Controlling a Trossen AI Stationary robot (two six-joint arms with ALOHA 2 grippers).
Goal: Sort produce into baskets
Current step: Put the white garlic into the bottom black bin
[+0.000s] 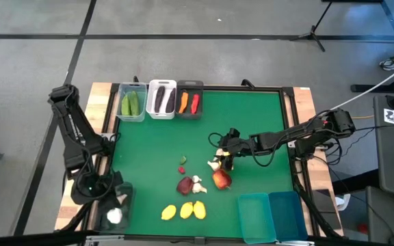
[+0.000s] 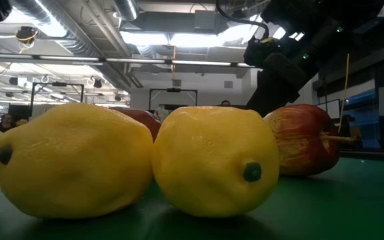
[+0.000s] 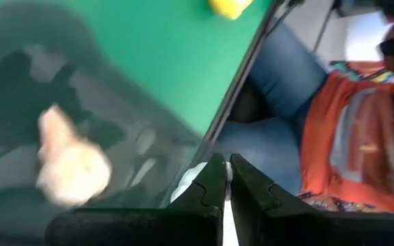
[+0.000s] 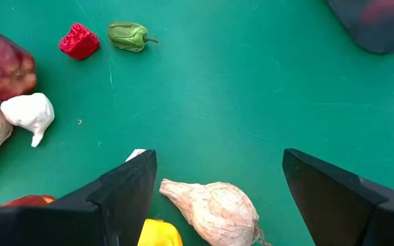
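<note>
My right gripper [image 1: 223, 161] is open above the green mat, fingers pointing down. In the right wrist view [image 4: 219, 156] its fingers stand on either side of a white garlic bulb [image 4: 214, 208] that lies on the mat, and touch nothing. More garlic [image 4: 29, 113], a dark red fruit [image 4: 2, 68], a small red piece [image 4: 79, 41] and a green piece [image 4: 128, 35] lie nearby. My left gripper [image 3: 226, 181] is shut on a white garlic bulb over the dark translucent bin [image 1: 118, 199] at the near left, which holds a garlic bulb [image 3: 70, 164].
Cucumbers in the clear bin [image 1: 132, 102], eggplants in the white bin [image 1: 161, 99], and carrot and chili in the dark grey bin [image 1: 189, 101] stand at the far edge. Three lemons [image 1: 185, 210] and a red fruit [image 1: 221, 180] lie near the front. Two teal bins [image 1: 272, 215] stand near right. A person sits beyond the table's edge [image 3: 361, 116].
</note>
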